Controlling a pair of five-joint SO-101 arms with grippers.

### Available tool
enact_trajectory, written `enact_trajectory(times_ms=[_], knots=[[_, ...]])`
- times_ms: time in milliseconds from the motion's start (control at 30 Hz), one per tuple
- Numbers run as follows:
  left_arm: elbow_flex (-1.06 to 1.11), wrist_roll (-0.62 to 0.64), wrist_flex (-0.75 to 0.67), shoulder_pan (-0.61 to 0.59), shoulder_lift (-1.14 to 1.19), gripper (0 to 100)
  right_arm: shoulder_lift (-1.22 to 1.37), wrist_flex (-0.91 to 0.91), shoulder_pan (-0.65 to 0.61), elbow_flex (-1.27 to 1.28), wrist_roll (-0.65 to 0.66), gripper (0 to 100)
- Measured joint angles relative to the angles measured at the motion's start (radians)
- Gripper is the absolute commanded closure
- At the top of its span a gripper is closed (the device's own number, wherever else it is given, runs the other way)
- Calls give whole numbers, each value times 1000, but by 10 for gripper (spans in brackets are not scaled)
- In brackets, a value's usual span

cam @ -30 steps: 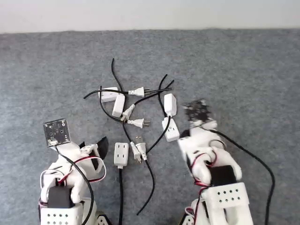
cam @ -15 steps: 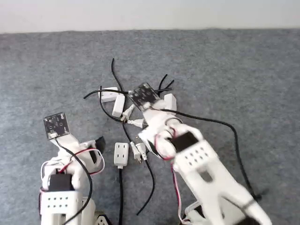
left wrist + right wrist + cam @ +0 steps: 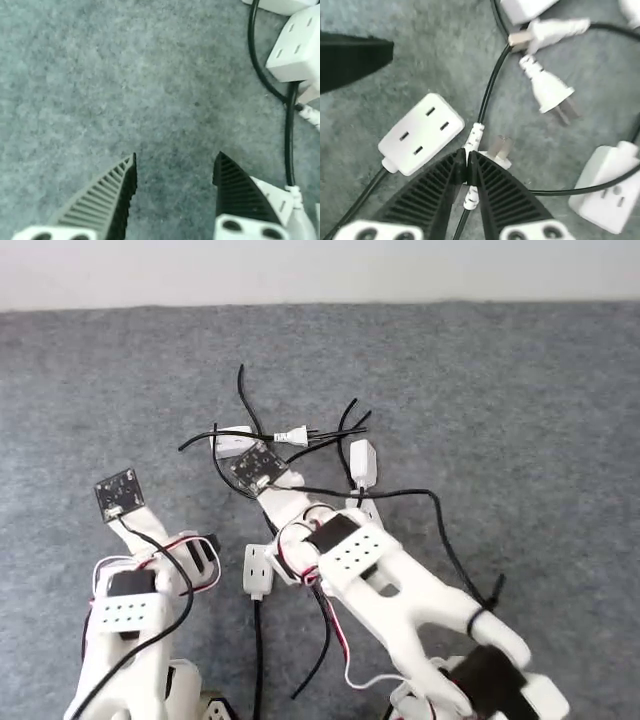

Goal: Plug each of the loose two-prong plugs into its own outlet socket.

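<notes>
The right gripper has its fingers pressed together over a loose plug. The prongs show just past the tips and a socket lies just beside them, but a true grip cannot be told. The left gripper has its fingers spread above bare carpet. No plug looks seated yet, so all the plugging seems left to do.

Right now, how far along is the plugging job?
No plug is clearly seated yet. In hand: the right gripper is shut on one plug by its neck, prongs bare, beside the outlet socket. The left gripper is open over carpet. Left: all five loose plugs.
</notes>
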Motion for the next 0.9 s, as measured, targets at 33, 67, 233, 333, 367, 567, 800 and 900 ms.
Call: enact_trajectory(times_ms=[33, 67, 233, 333, 367, 567, 800, 900], knots=[[-2, 0, -5, 0, 9, 767, 17, 0, -3, 0, 0, 989], [-3, 0, -18, 0, 14, 767, 29, 0, -5, 0, 0, 989], [-3, 0, -44, 0, 15, 767, 46, -2, -5, -6, 0, 989], [-3, 0, -44, 0, 15, 767, 48, -2, 5, -6, 0, 989], [-3, 0, -44, 0, 15, 767, 48, -2, 18, -6, 0, 989], [-3, 0, -44, 2, 20, 767, 48, -2, 89, -6, 0, 989], [-3, 0, -44, -3, 20, 767, 38, -2, -21, -6, 0, 989], [-3, 0, -44, -3, 20, 767, 31, -2, -49, -6, 0, 989]])
